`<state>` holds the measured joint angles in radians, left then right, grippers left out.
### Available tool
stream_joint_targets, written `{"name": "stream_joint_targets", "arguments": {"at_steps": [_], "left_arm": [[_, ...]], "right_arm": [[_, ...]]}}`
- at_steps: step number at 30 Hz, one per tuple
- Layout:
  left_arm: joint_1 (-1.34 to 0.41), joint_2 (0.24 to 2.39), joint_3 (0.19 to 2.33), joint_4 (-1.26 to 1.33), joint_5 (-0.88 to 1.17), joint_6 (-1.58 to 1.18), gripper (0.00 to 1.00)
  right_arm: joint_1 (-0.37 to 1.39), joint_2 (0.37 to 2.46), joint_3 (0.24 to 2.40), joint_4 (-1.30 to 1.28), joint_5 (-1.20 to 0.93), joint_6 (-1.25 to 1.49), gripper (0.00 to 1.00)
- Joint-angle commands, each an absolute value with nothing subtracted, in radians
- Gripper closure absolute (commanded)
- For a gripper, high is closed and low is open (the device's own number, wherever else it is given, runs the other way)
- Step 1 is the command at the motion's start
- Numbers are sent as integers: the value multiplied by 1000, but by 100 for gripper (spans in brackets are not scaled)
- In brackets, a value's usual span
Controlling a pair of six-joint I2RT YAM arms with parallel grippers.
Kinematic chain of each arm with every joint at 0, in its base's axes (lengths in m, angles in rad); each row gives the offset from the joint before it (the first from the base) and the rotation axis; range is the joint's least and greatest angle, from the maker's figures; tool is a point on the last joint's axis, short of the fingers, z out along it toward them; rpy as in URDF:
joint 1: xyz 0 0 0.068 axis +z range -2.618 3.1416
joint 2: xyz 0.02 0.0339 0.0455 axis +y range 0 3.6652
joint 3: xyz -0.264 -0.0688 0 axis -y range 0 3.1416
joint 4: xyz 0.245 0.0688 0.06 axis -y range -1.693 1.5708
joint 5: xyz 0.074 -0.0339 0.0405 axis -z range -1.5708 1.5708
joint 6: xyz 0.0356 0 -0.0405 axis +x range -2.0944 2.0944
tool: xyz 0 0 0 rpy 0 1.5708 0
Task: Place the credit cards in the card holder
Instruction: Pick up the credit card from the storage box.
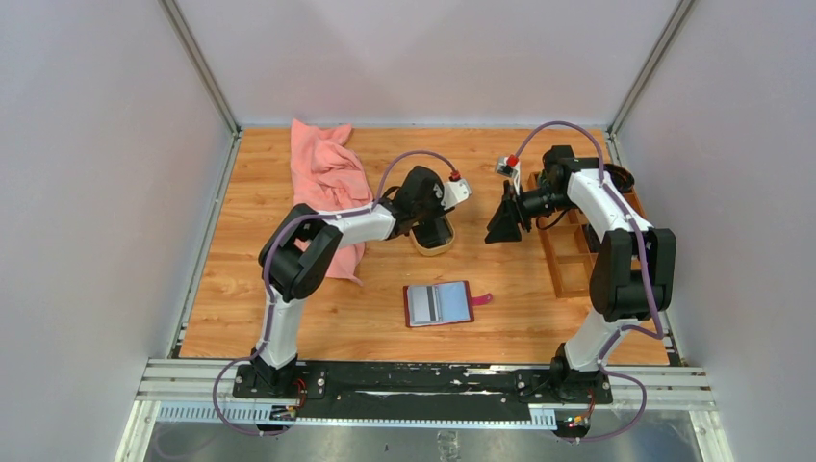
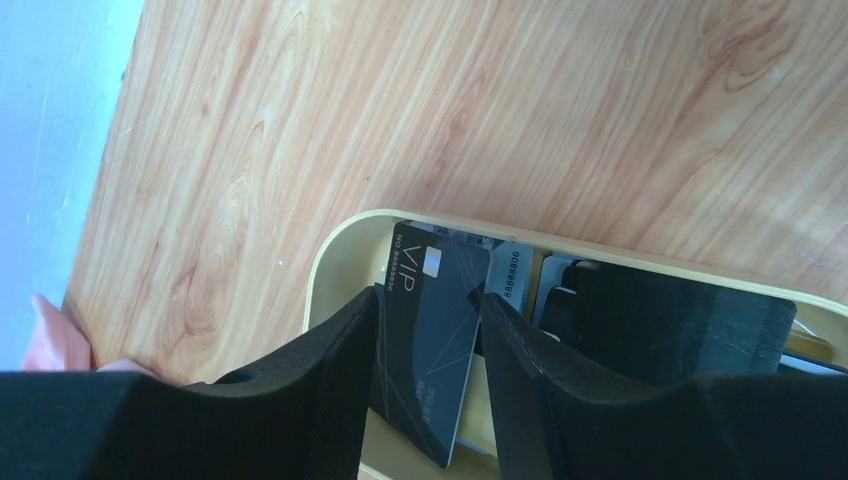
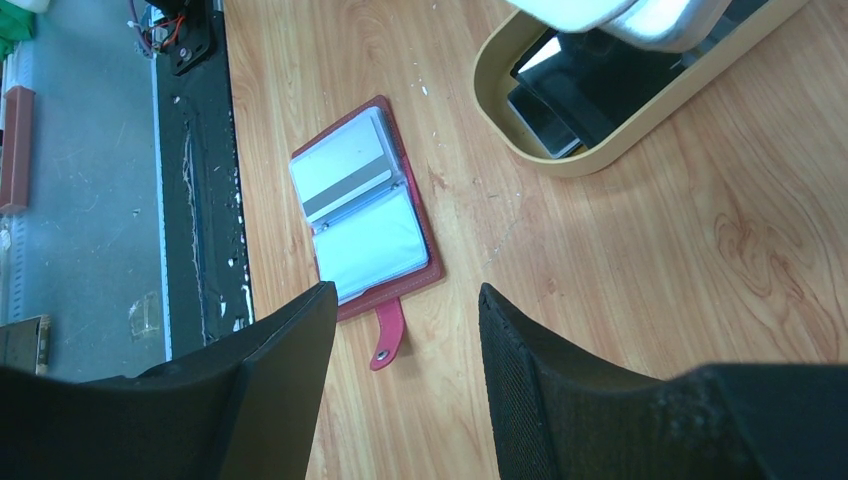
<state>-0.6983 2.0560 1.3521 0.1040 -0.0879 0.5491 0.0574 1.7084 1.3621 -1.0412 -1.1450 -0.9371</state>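
The card holder (image 1: 439, 304) lies open on the table, dark red with a snap strap, pale sleeves inside (image 3: 365, 210). The credit cards sit in an oval tan dish (image 1: 431, 249). My left gripper (image 1: 433, 231) reaches down into that dish (image 2: 330, 260). A black credit card (image 2: 430, 340) marked VIP stands tilted between its fingers, which are not yet touching it. A pale grey card (image 2: 510, 275) and more dark cards (image 2: 680, 320) lie beside it. My right gripper (image 1: 502, 223) hovers open and empty (image 3: 405, 290) above bare table, right of the dish.
A pink cloth (image 1: 327, 183) lies crumpled at the back left, partly under the left arm. A brown wooden compartment tray (image 1: 577, 250) stands at the right edge beneath the right arm. The black base rail (image 1: 414, 385) runs along the near edge.
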Motion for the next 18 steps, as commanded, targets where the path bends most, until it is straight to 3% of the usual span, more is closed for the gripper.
{"name": "stream_joint_targets", "arguments": {"at_steps": [1,6,11,18], "left_arm": [[-677,2020,1380,121,-128,553,55],[-671,2009,1387,121,-133,553,55],[-654,2010,1393,120,-118,526,65],[-627,2025,1392,119,-107,516,62]], "right_arm": [[38,1716,1369,-1074,-1176,-960,42],[37,1721,1371,-1080,-1177,-963,42],[37,1723,1373,-1085,-1180,-968,42],[38,1729,1377,-1093,-1182,-974,42]]}}
